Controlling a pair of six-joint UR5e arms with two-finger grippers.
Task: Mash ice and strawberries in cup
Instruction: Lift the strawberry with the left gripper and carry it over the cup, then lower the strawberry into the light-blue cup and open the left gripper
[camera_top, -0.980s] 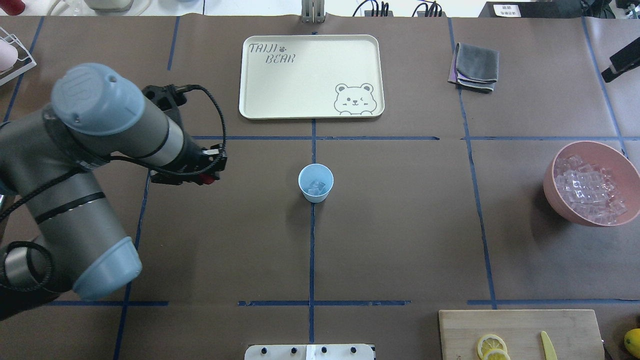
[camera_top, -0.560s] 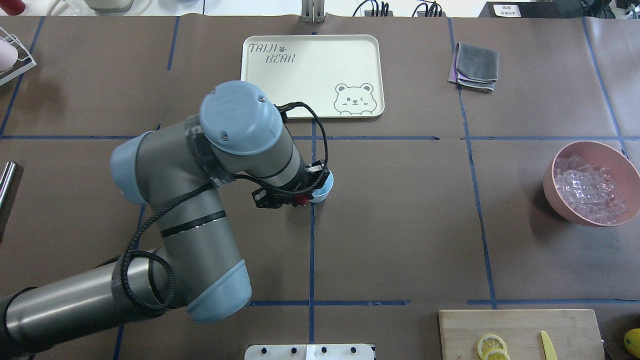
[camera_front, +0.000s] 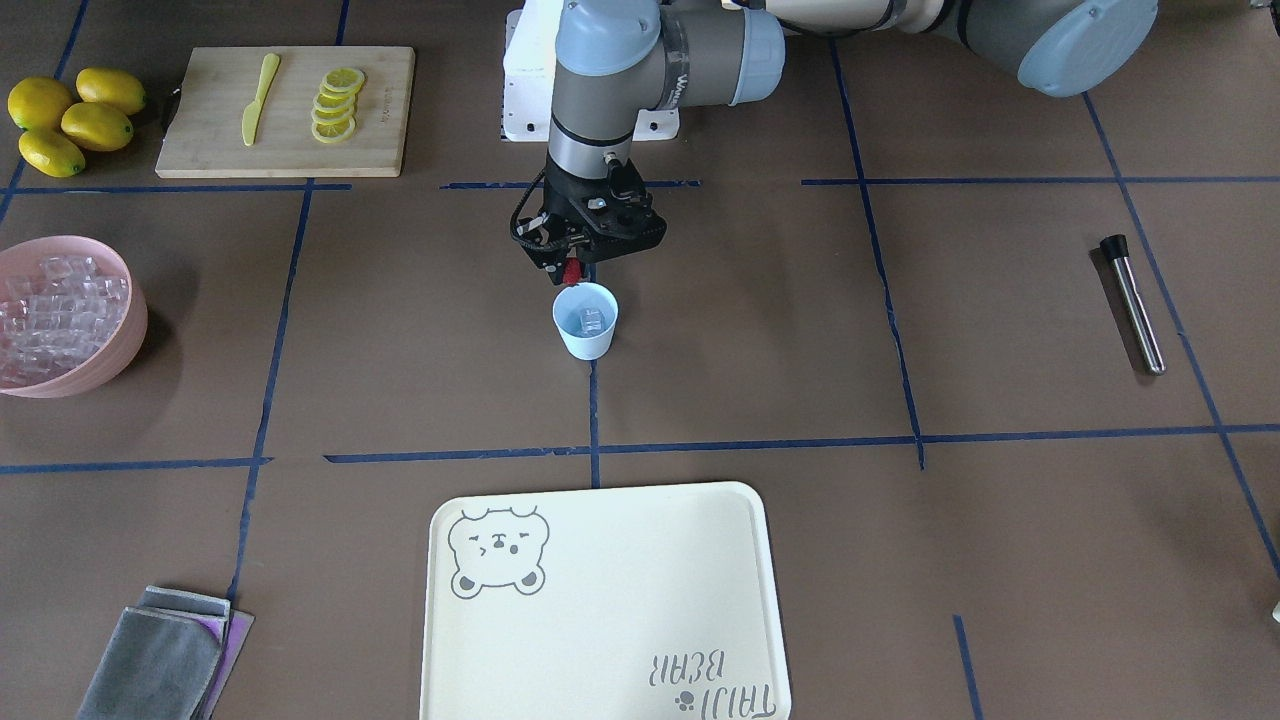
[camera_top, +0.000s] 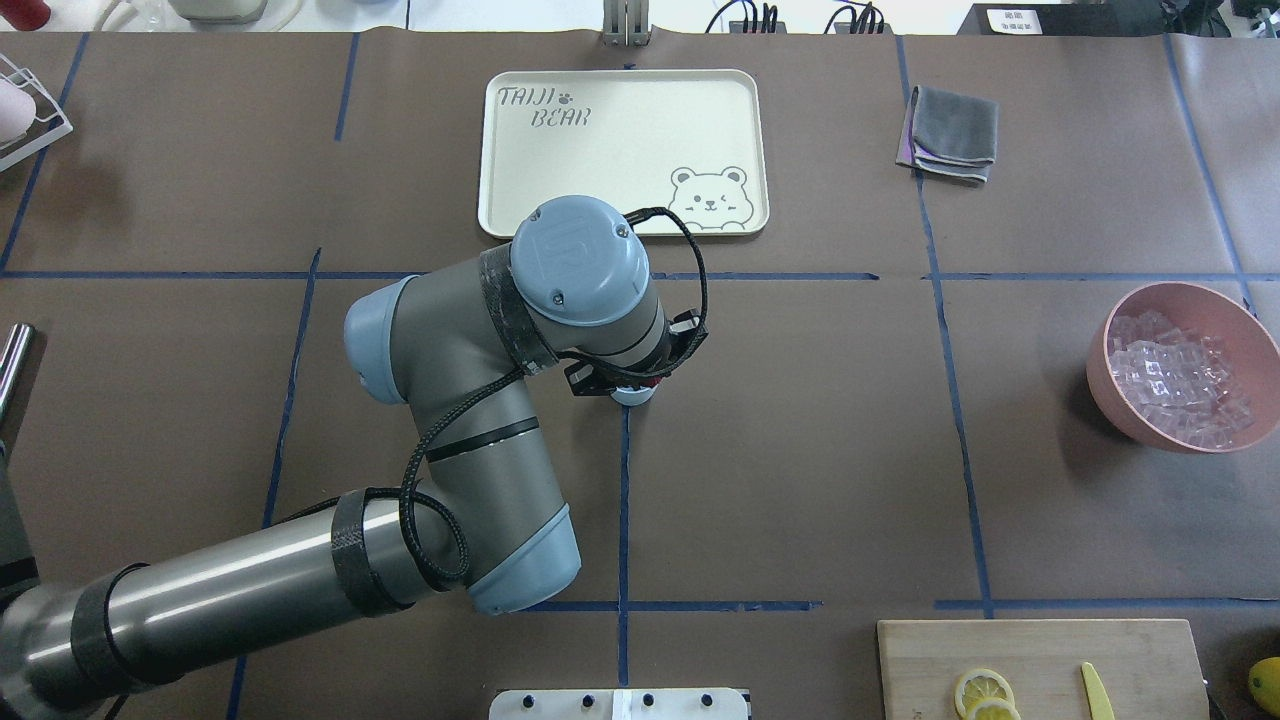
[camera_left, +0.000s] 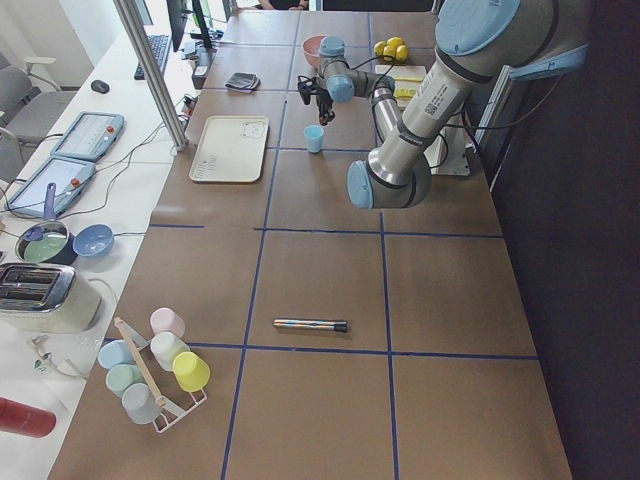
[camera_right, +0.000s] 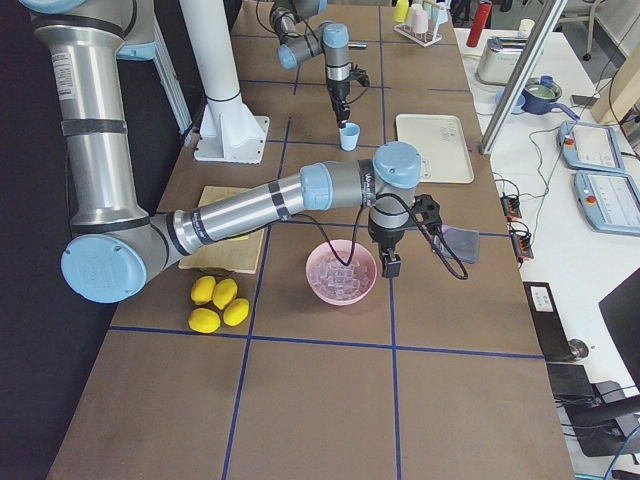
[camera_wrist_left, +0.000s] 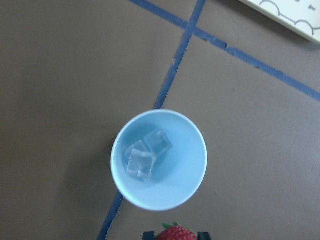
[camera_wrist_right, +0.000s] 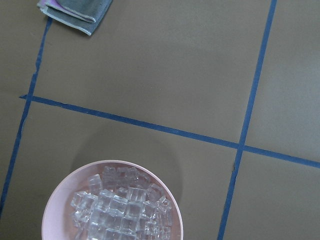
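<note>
The pale blue cup stands upright at the table's centre on a blue tape line, with a few clear ice cubes at its bottom. My left gripper hangs just above the cup's rim on the robot's side, shut on a red strawberry. In the left wrist view the strawberry shows at the bottom edge below the cup. From overhead my left wrist hides most of the cup. My right gripper hovers by the pink bowl's far rim; whether it is open or shut I cannot tell.
A pink bowl full of ice cubes sits at the right. A cream bear tray lies beyond the cup, a grey cloth to its right. A cutting board carries lemon slices and a yellow knife. A metal muddler lies on the left side.
My left arm has swung from the table's left side to the centre, carrying the strawberry, and now covers the cup from overhead.
</note>
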